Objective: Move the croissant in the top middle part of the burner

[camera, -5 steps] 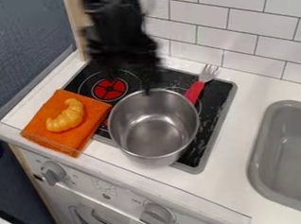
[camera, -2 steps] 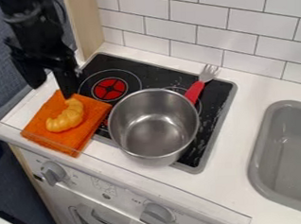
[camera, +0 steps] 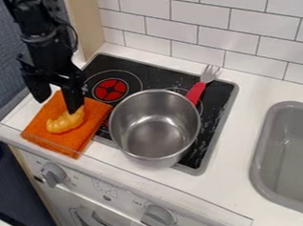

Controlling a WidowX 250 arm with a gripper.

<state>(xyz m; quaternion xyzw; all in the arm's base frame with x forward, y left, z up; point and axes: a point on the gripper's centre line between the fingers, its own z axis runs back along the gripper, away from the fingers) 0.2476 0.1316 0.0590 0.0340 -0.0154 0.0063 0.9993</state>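
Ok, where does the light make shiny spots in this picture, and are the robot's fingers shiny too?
In the camera view, the metal pot shines brightest, with pale glare inside; the black stovetop has whitish flecks on its right side, maybe glare, maybe marks; the orange cloth looks dull, and the fingers look mostly dark.

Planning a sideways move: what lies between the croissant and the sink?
In the camera view: orange cloth, a metal pot on the stovetop, then white counter.
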